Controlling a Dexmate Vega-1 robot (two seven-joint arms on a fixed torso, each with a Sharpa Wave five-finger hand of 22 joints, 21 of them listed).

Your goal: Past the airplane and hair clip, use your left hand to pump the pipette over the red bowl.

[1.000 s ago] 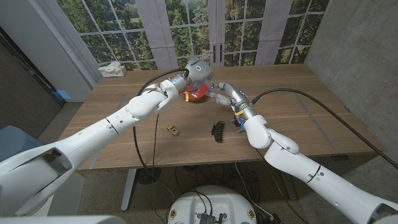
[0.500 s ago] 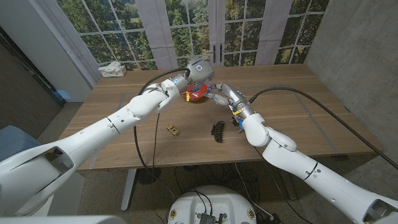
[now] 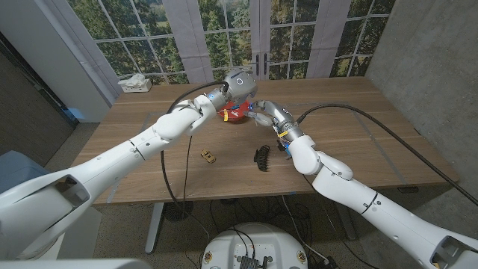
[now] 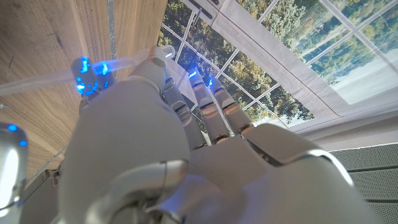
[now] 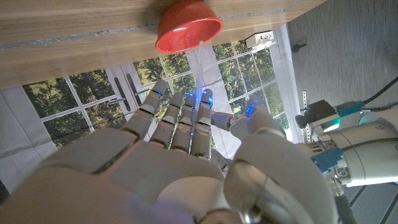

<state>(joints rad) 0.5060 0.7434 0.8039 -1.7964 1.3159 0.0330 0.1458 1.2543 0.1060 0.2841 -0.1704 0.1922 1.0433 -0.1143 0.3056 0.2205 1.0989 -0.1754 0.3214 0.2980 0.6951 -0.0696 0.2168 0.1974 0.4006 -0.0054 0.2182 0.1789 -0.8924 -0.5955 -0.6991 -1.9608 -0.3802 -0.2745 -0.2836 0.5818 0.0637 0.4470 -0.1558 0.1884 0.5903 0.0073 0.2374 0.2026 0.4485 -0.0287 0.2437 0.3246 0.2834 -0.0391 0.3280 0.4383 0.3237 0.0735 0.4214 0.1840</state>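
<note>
The left hand (image 3: 237,87) hangs over the far middle of the table, right above the red bowl (image 3: 236,113), and in the left wrist view its fingers (image 4: 205,102) are curled in around the clear pipette (image 4: 118,62); whether they are squeezing the bulb at this instant I cannot tell. The right hand (image 3: 263,113) reaches in beside the bowl, and in the right wrist view its part-open fingers (image 5: 186,115) are near the thin clear tube, whose tip points down into the bowl (image 5: 188,28). So the pipette is held by the left hand, poised over the bowl. Nearer the robot lie the black hair clip (image 3: 261,156) and, well apart to its left, the small tan airplane (image 3: 208,156), both untouched on the wooden table (image 3: 358,142); the arms have reached past them. Judging by this, the reach and the positioning look done, and the pumping itself is either under way or just about to begin. No liquid can be made out in the tube or bowl.
</note>
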